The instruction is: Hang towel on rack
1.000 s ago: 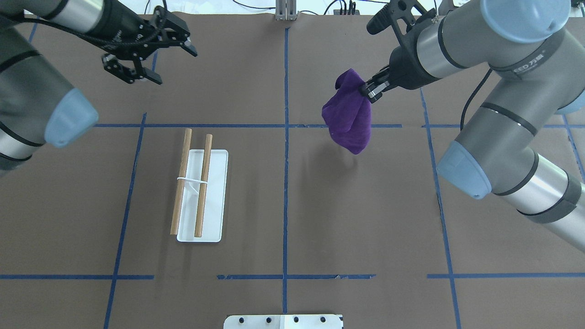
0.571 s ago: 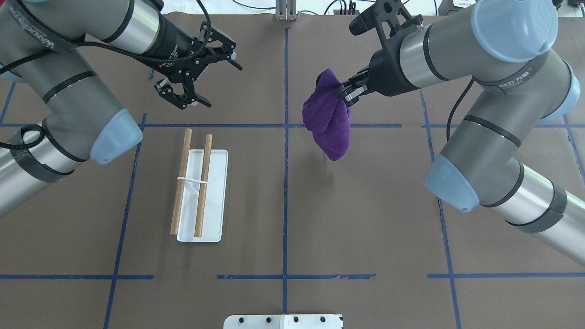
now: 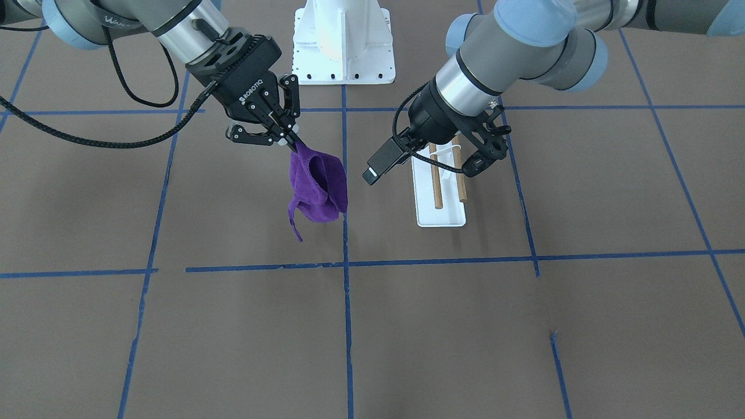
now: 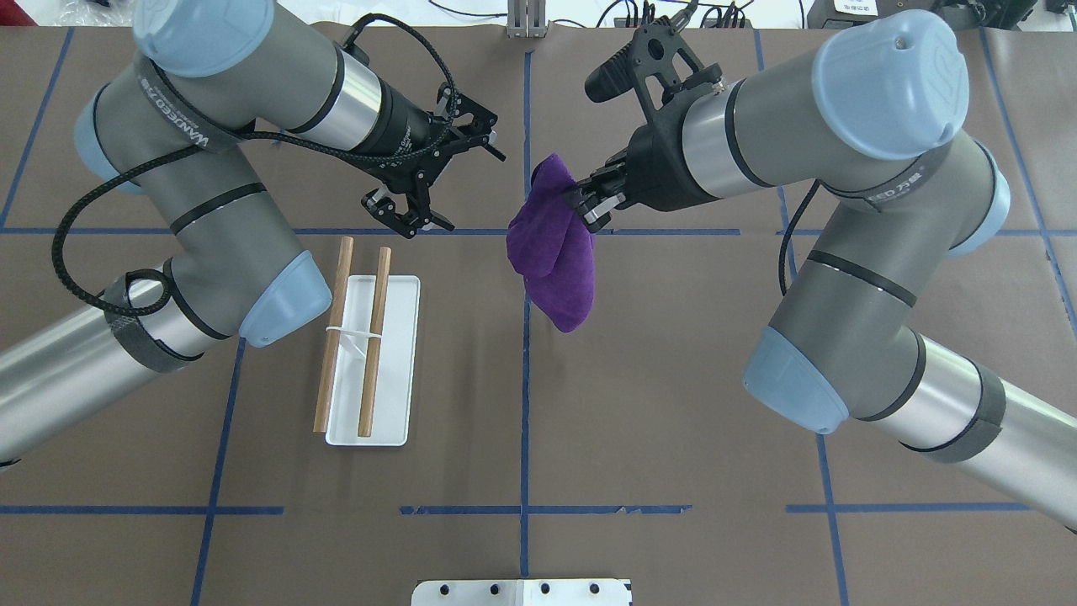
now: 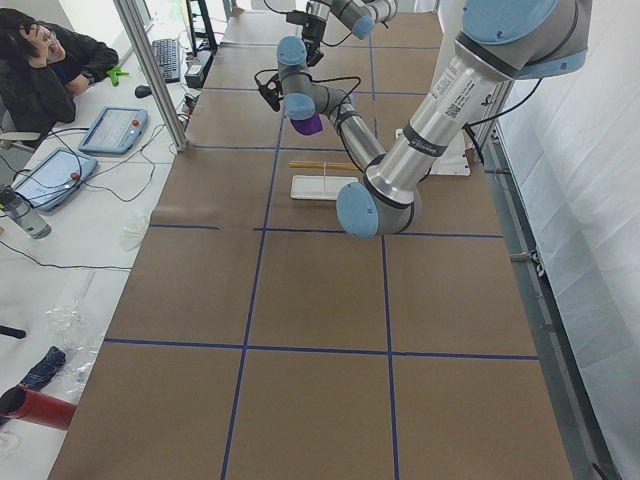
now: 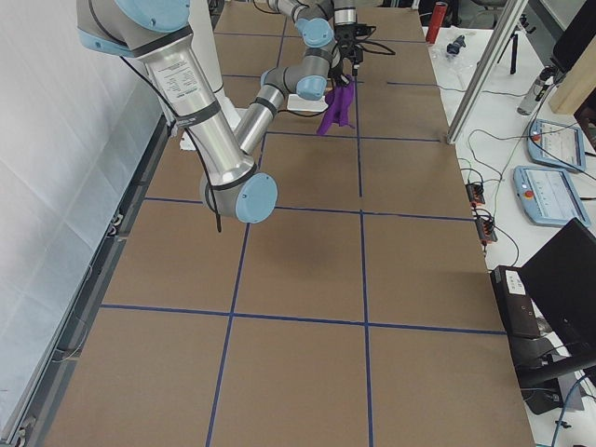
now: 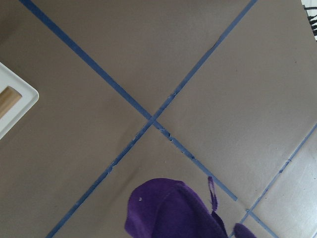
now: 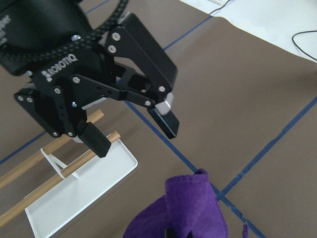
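The purple towel hangs bunched from my right gripper, which is shut on its top edge above the table's centre line. It also shows in the front view, held by my right gripper. My left gripper is open and empty, just left of the towel and apart from it. In the right wrist view the left gripper stands wide open above the towel. The rack stands left of centre, its two wooden dowels bare. The left gripper is in the air past the rack's far end and to its right.
The brown table cover carries blue tape lines. The white robot pedestal stands at the table's near edge. An operator sits at a side desk with tablets and cables, off the table.
My right gripper has carried the towel left toward the centre line. My left arm has swung in to the right, bringing its open gripper close to the towel.
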`<state>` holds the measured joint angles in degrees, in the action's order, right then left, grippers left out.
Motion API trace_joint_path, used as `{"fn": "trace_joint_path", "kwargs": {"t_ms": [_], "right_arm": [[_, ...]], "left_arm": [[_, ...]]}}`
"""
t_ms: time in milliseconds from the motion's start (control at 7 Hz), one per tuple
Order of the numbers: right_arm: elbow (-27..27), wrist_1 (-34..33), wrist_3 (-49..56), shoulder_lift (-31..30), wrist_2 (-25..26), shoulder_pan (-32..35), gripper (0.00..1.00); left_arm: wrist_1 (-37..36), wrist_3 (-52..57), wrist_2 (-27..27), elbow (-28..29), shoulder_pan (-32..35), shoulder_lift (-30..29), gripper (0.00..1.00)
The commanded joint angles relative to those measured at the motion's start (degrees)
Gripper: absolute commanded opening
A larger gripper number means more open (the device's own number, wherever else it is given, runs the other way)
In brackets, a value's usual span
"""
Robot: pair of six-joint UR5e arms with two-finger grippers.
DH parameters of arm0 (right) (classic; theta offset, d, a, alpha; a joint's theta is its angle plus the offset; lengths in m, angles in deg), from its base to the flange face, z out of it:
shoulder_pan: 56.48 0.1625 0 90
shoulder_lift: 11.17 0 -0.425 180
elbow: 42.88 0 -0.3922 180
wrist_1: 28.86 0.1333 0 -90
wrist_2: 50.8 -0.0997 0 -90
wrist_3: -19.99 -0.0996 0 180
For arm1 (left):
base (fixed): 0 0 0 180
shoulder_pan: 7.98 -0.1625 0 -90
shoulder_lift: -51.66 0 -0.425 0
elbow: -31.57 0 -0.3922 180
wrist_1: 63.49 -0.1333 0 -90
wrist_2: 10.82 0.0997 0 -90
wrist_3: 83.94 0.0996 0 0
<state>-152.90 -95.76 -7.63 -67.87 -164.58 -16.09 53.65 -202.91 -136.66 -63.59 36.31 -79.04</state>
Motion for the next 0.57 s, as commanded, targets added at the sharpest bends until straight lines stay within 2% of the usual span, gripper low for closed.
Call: {"fn": "trace_joint_path", "kwargs": {"t_ms": [0,429], "right_arm": [[-0.5,0.2,5.2,0.3,0.2,-1.7,0.00],[-1.9,0.2,5.1,0.7,0.3,-2.6,0.00]], "left_arm": [[0.5,-0.3,0.2,1.0,-0.8,-0.6,1.00],[0.5,-0.2,0.2,1.6,-2.1,-1.1,1.00]]}}
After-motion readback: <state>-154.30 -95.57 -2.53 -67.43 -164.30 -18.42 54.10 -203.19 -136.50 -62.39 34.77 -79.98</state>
